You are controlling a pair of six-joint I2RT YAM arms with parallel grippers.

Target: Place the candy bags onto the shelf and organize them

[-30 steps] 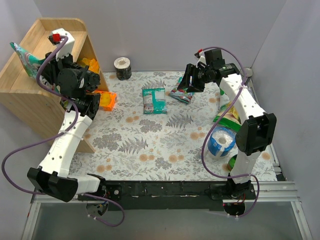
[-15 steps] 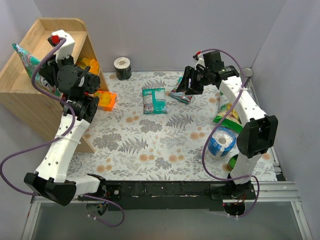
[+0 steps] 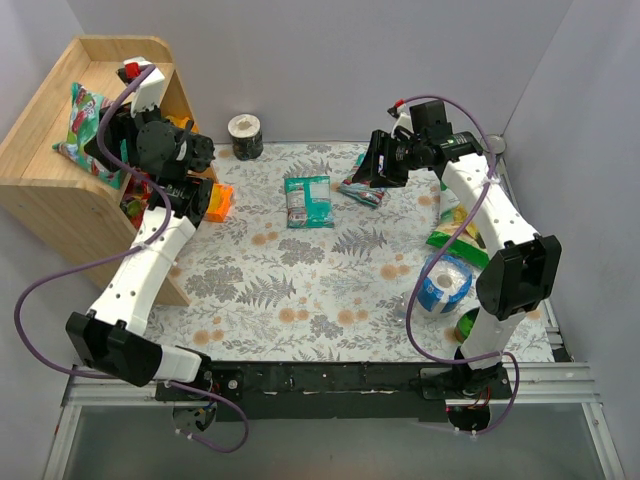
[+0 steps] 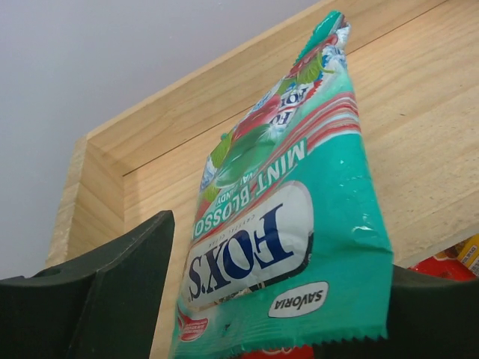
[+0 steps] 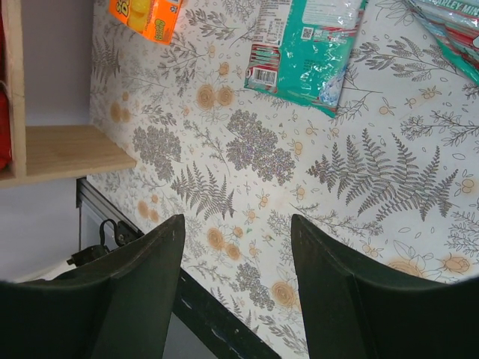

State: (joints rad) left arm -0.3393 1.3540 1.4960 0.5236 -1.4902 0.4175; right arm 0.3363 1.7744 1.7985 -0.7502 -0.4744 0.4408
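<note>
On the shelf [image 3: 40, 170], I am holding the left gripper [image 4: 281, 241] open around a candy bag [image 3: 84, 115]; right gripper [image 5: 238, 218] open too.

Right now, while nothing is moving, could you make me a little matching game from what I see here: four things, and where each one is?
Things:
1. Fox's mint bag
2. orange bag
3. blue-and-white roll
4. small dark roll

Places:
A. against the back wall
B. on the upper tier of the shelf
C. near the right edge of the table
D. on the table at the shelf's foot

Pairs: 1-B, 2-D, 3-C, 4-A
</note>
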